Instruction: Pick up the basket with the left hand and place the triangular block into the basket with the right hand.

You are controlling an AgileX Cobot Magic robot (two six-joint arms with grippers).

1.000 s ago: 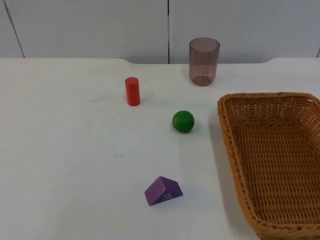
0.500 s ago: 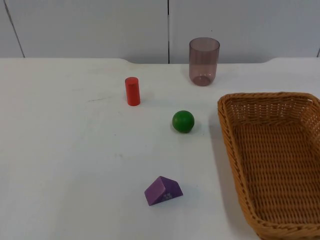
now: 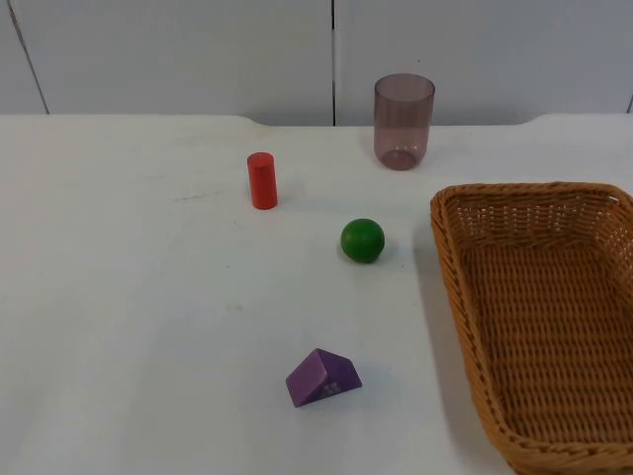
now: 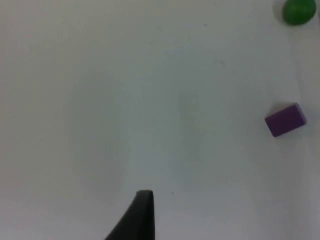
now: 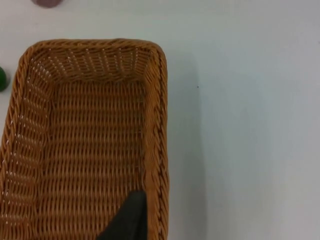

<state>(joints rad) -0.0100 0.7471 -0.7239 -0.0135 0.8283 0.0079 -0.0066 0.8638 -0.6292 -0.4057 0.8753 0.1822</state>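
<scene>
Wicker basket (image 3: 539,322) sits on the white table (image 3: 148,327) at the right side, long axis running near to far, open side up, nothing inside. Its left rim is well apart from the other pieces.

Purple triangular block (image 3: 323,377) lies on the table near the front edge, left of the basket and clear of it, resting on one flat face with the ridge up. Nothing touches it.

Green ball (image 3: 363,240) lies farther back, between the block and the tinted plastic cup (image 3: 404,122). The cup stands upright at the far side of the table, close to the grey partition wall (image 3: 198,54). Red cylinder (image 3: 262,181) stands upright to the left of the ball, apart from it.

Left gripper: one black fingertip (image 4: 137,220) seen in the left wrist view, above bare table, with the block (image 4: 285,120) and ball (image 4: 299,11) off to one side. Holding nothing; how far the claw is open cannot be told.

Right gripper: one black fingertip (image 5: 127,220) seen in the right wrist view, over the basket (image 5: 90,140) just inside its long rim, not visibly touching the weave. Holding nothing; opening cannot be told
</scene>
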